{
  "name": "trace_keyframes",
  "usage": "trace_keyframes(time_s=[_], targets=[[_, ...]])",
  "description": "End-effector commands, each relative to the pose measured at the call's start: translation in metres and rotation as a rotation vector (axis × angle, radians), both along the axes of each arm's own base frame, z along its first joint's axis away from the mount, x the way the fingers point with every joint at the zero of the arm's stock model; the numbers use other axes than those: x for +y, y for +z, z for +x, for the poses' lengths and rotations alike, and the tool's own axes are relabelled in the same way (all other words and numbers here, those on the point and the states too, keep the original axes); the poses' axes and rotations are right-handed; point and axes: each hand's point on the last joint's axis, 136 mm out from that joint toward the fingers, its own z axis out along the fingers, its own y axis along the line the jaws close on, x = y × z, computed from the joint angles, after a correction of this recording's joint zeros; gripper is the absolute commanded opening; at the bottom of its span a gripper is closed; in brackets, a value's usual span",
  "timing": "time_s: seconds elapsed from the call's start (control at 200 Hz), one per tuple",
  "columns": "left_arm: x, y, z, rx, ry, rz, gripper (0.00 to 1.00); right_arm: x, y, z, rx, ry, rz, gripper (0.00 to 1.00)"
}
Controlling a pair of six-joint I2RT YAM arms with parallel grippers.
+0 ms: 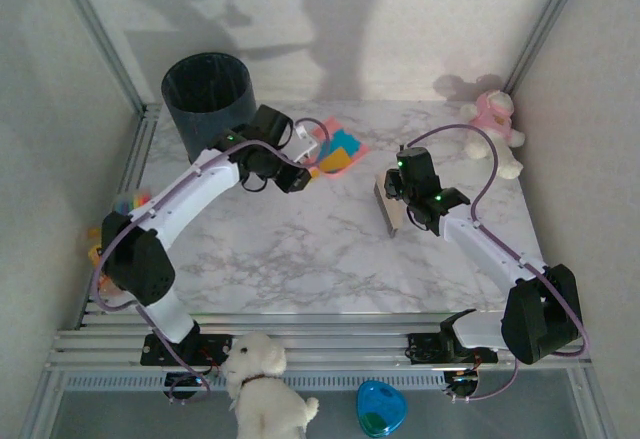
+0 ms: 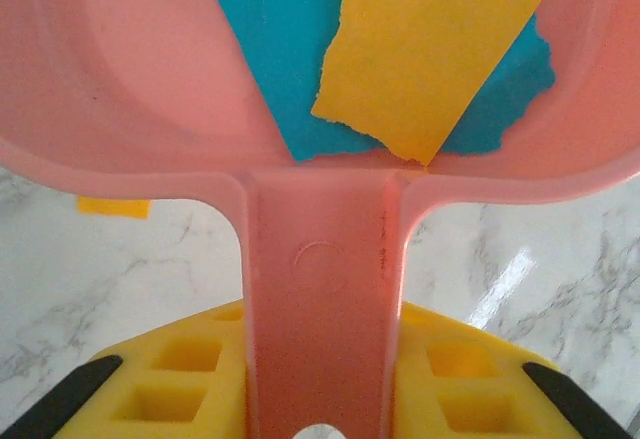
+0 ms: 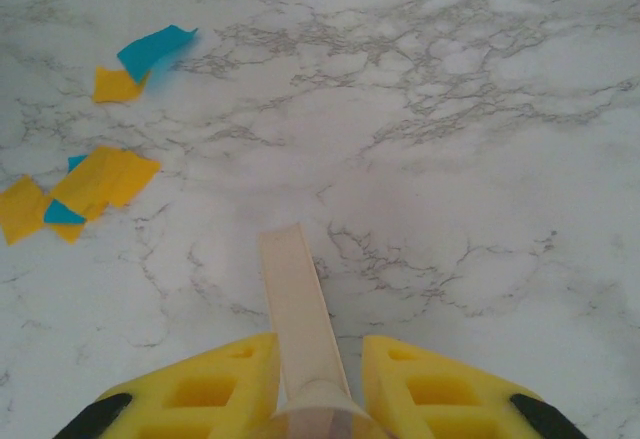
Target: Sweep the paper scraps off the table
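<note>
Pink dustpan (image 1: 338, 149) over the back middle of the table (image 1: 300, 259), well to the right of the dark round bin (image 1: 208, 99). Left gripper (image 2: 320, 389) has its yellow fingers (image 2: 185, 384) pinching the dustpan handle from both sides. Torn teal and orange-yellow paper scraps (image 2: 420, 49) lie in the pan. One orange bit is on the marble by the pan's back rim. Can't tell if the pan's lip touches the tabletop.

Right gripper (image 3: 315, 389) is near table centre, jaws pressed onto a pale tan tool (image 3: 295, 299) that points out over the marble. More scraps sit on the table to its left in the right wrist view: a yellow-and-teal cluster, plus a teal-and-yellow pair further off. Both groups are well apart from the tool tip.

Bare marble runs from the tool toward the near rail frame (image 1: 300, 344) and across to the right edge. The gap between the two grippers is open. Pink plush toy (image 1: 495, 119) sits in the far right corner, near the edge. Multicoloured bits (image 1: 125, 204) lie at the left rail beside the left arm.
</note>
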Motion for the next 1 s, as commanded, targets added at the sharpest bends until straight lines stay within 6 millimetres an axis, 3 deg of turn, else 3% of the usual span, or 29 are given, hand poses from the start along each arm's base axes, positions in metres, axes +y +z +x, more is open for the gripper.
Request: trace_keyframes(time_s=[0.0,0.41,0.996], targets=[[0.0,0.049,0.007,-0.076,0.008,-0.144,0.0,-0.001,0.008,-0.001,-0.022,0.005,0.015,0.0],[0.035,0.115,0.026,-0.147,0.082,-0.396,0.0,0.001,0.006,-0.001,-0.009,0.014,0.014,0.0],[0.093,0.141,0.064,-0.088,0.284,-0.602,0.0,0.005,0.002,0.002,0.014,0.024,0.009,0.0]])
